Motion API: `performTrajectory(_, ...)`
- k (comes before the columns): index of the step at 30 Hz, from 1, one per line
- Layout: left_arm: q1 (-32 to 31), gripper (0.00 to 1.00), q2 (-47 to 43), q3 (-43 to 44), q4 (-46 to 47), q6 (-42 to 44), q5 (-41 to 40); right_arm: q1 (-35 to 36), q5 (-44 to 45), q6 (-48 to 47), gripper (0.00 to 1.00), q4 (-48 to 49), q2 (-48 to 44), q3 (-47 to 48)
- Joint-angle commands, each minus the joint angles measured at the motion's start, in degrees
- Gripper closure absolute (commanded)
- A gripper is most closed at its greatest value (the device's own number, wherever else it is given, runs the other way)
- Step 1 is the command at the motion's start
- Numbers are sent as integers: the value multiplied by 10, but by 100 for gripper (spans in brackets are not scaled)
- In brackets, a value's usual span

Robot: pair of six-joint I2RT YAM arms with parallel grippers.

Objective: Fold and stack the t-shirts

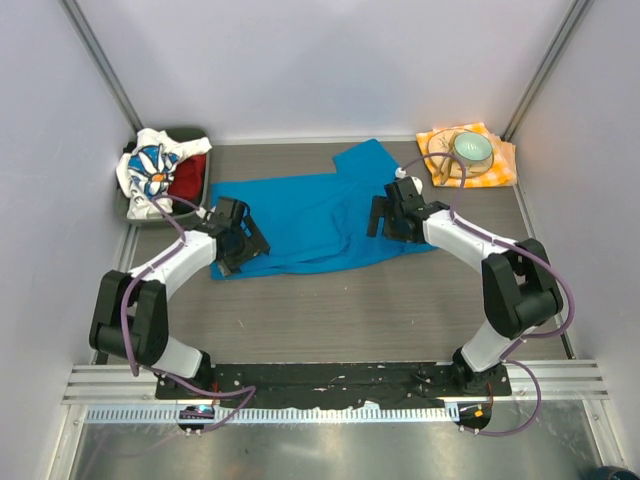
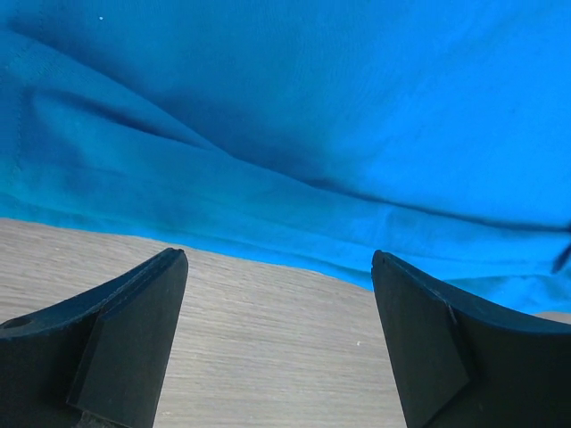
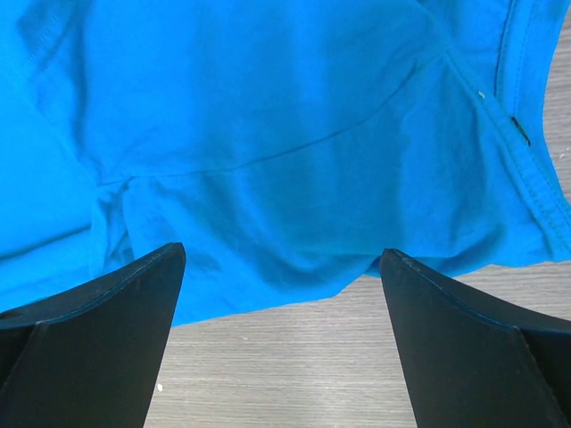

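A bright blue t-shirt (image 1: 320,215) lies spread and creased on the table's middle. My left gripper (image 1: 245,243) hovers over its front left edge, open. In the left wrist view the gripper (image 2: 278,256) has bare table between its fingers and the blue hem (image 2: 312,116) just ahead. My right gripper (image 1: 385,215) sits over the shirt's right side, open. In the right wrist view the gripper (image 3: 281,251) spans the shirt's edge (image 3: 268,116), holding nothing. The daisy-print t-shirt (image 1: 150,170) and the red t-shirt (image 1: 190,178) lie bunched in a bin at the back left.
The dark bin (image 1: 205,137) stands in the back left corner. At the back right, an orange-and-white checked napkin (image 1: 500,165) lies under a pale green bowl (image 1: 472,148). Grey walls close in three sides.
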Motion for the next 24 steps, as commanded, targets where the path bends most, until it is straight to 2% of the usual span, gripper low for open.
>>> performTrajectory(1,-1,11,19,4,34,5,-48,-4,-4,2,3,18,-33,-10)
performTrajectory(11,0,11,55,17,32,4,-108,-10,-4,1,3,33,-33,-34)
performTrajectory(24,1,11,98,-4,59,-23,-150,-84,-27,25,3,110,27,-79)
